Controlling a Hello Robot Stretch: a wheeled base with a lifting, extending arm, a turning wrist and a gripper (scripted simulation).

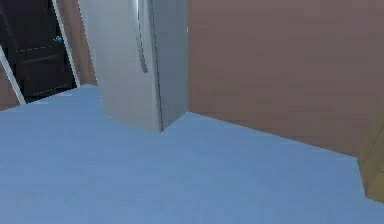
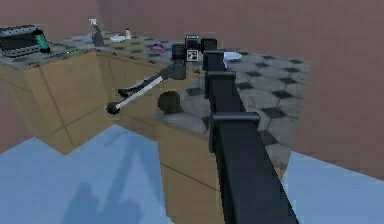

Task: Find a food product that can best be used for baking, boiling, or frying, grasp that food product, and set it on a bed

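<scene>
- In the forward view a dark door [image 1: 35, 50] stands at the left, then a tall grey fridge [image 1: 135, 60] against a brown wall [image 1: 280, 60]. The blue floor [image 1: 150, 170] in front is bare.
- In the arm side view a wood-fronted counter [image 2: 60, 90] with a speckled top carries a black appliance [image 2: 22, 42] and a small bottle [image 2: 96, 33] at its left end.
- The gripper [image 2: 116, 104] slants down and left across the counter's front. I cannot tell how its fingers are set or whether it holds anything.
- Just right of it sits a dark round lump [image 2: 168, 101], probably the food wanted, perhaps a potato, though I cannot be sure.
- If so, it is likely firm, fairly heavy, sturdy and apt to roll, and best gripped across its middle.
- The arm [image 2: 235, 140] rises at the right over the counter's corner.
</scene>
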